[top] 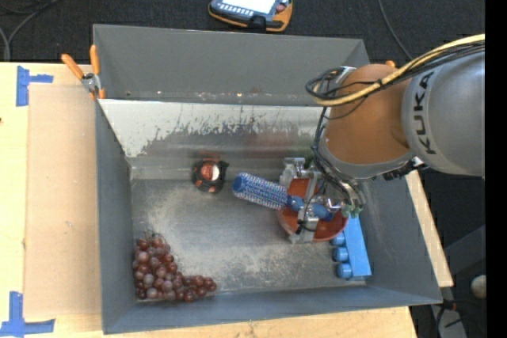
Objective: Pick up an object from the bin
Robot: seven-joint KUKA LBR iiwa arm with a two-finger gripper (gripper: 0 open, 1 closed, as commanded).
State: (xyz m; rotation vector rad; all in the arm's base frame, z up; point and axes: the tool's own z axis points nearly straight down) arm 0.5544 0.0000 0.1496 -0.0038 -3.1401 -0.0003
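My gripper (305,206) is down low, right of centre in the frame, over a red rounded thing (318,231) next to the blue bristly brush (257,188). Can't tell if it's open or clamped. I'd say nothing's lifted yet, so the actual pick is still to do.

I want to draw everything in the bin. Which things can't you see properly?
Camera view:
- Red-orange thing on the right: the gripper covers most of it, so its shape is unclear.
- Blue bristly brush: its right end goes under the gripper.
- Blue block: its upper end is hidden by the gripper.
- Small red-and-black round thing left of the brush: too small to name.
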